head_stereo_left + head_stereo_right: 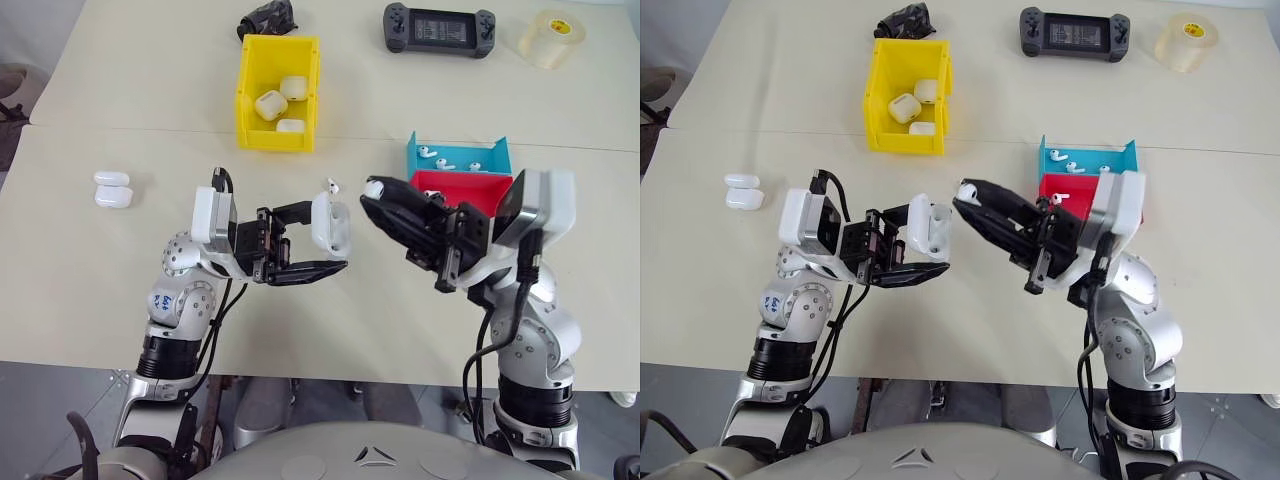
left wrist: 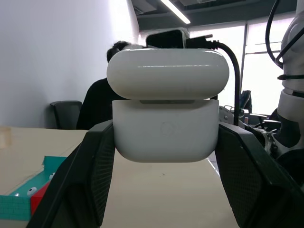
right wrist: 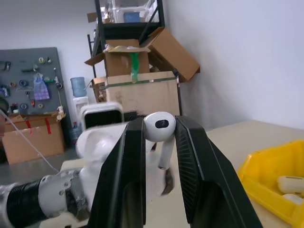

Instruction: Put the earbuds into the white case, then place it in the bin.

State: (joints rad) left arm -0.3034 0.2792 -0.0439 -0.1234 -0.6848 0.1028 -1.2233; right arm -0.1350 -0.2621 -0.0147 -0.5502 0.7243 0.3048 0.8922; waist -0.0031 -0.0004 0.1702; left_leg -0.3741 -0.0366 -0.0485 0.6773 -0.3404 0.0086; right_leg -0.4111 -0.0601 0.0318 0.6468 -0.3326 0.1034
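Observation:
My left gripper [image 1: 326, 242] is shut on the white case [image 1: 330, 222] and holds it above the table; its fingers [image 2: 90, 175] clamp the case's body [image 2: 165, 135]. The lid [image 2: 167, 71] stands wide open. My right gripper [image 1: 376, 196] points left toward the case, a short gap away, and is shut on one of the earbuds [image 3: 160, 129], pinched by its head at the fingertips. Another earbud [image 1: 333, 185] shows just above the case. The yellow bin [image 1: 247, 95] stands at the back of the table, with three white cases [image 1: 271, 104] in it.
A blue tray [image 1: 500, 155] with several earbuds and a red tray [image 1: 470, 190] sit behind my right arm. One more white case lies open at the left of the table. At the far edge are a game controller [image 1: 438, 28], a tape roll [image 1: 552, 38] and a dark object [image 1: 267, 18].

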